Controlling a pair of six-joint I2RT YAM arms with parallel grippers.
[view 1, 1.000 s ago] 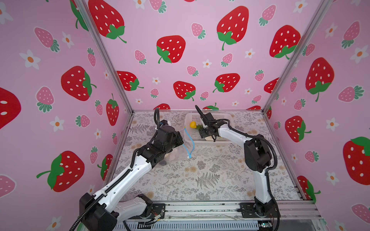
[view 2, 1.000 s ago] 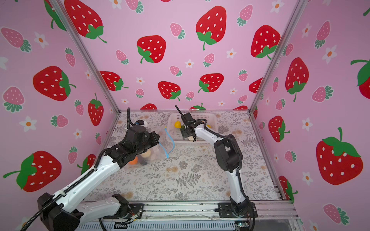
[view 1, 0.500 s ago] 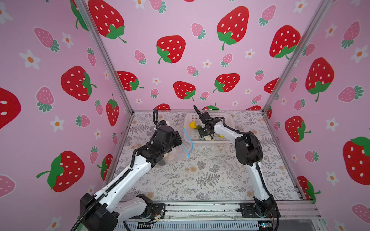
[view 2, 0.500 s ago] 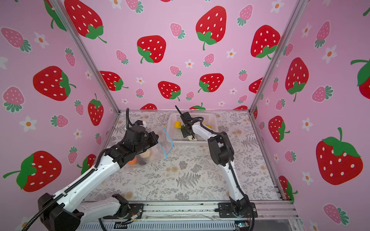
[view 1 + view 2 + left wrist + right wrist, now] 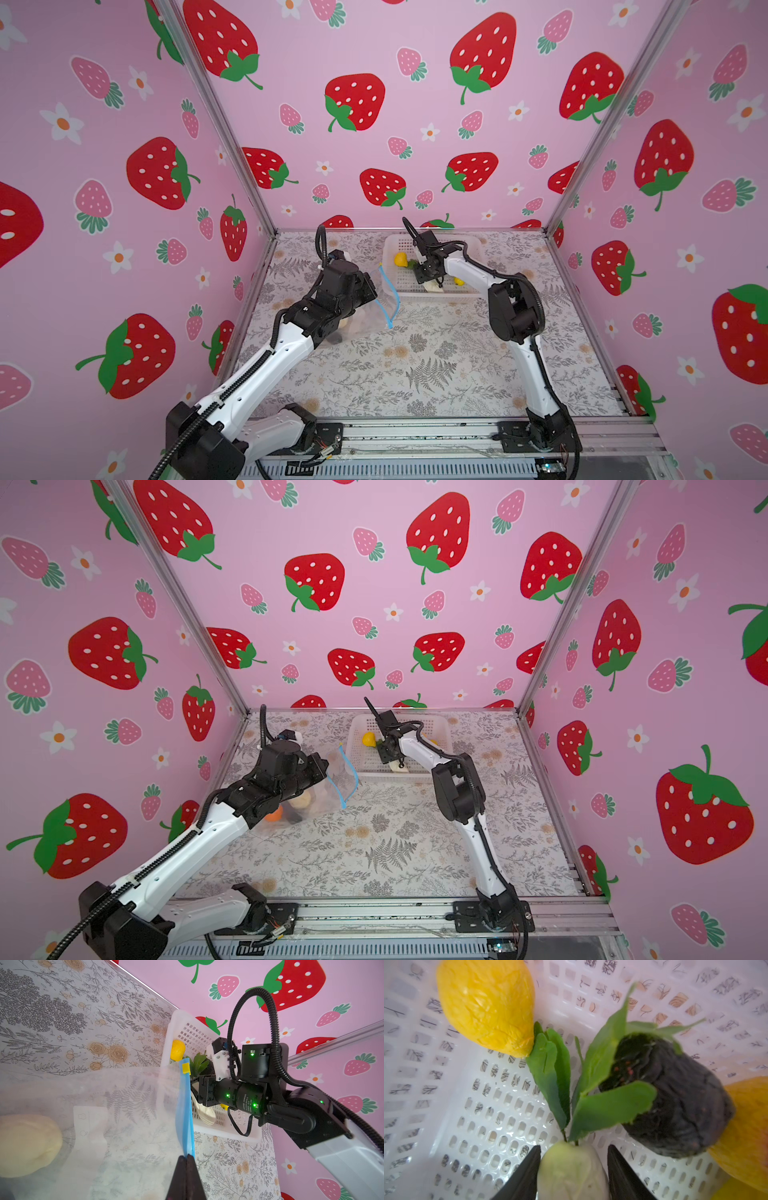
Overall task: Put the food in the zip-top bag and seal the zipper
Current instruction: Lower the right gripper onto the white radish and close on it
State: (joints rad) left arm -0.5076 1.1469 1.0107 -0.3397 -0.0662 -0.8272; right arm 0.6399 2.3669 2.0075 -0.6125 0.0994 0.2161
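I have the left gripper (image 5: 187, 1159) pinched shut on the blue zipper (image 5: 184, 1115) of the bag (image 5: 124, 1105), near the end away from its little yellow tab (image 5: 185, 1068). As I read it, that lifts the mouth edge off the table (image 5: 415, 353) and turns it toward the basket (image 5: 432, 297) just beside it, so food has a short way to travel. In both top views the strip stands up in a loose curve, which suggests the mouth is not sealed. The bag is clear and crinkly, with the table's fern print showing through it. A pale yellow piece (image 5: 27, 1145) sits inside, and in a top view an orange piece (image 5: 274, 813) lies next to it. The right gripper (image 5: 573, 1153) is down in the basket, its jaws apart on either side of a cream-white vegetable (image 5: 571, 1172) whose green leaves point away from the wrist. The tips sit right against its flanks, but I cannot tell whether they are squeezing it, and it looks to be resting on the basket floor. Left in the basket are a yellow lemon (image 5: 485, 1005), a dark purple-black fruit (image 5: 675, 1101) and an orange-yellow piece (image 5: 747, 1126) partly behind it.
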